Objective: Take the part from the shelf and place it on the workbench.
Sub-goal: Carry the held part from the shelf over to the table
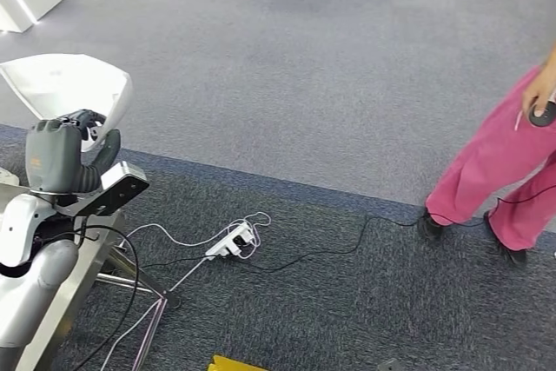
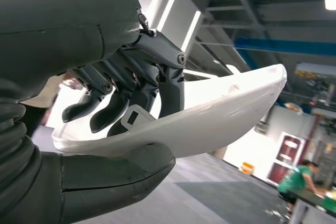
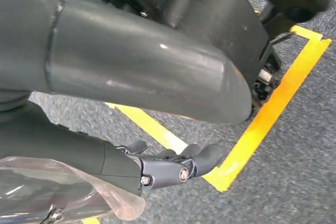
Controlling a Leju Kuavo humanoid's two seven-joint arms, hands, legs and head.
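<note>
Left hand (image 1: 62,158) grips white part (image 1: 69,84), raised at robot's left side; fingers (image 2: 118,106) on top, thumb beneath, part's long axis running out past the fingers. Right hand (image 3: 158,166) hangs over carpet, fingers loosely extended, holding nothing. Bench: cannot tell; person (image 1: 505,171) stands right

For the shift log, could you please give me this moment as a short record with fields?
part: white curved part, held up off the floor
left hand: left hand grips the part, thumb under it, fingers over its edge
right hand: right hand hangs over the carpet, fingers extended, holding nothing
floor: grey carpet with a white power strip, cables and yellow tape
person: in pink trousers, standing to the robot's right
workbench: cannot tell
</note>
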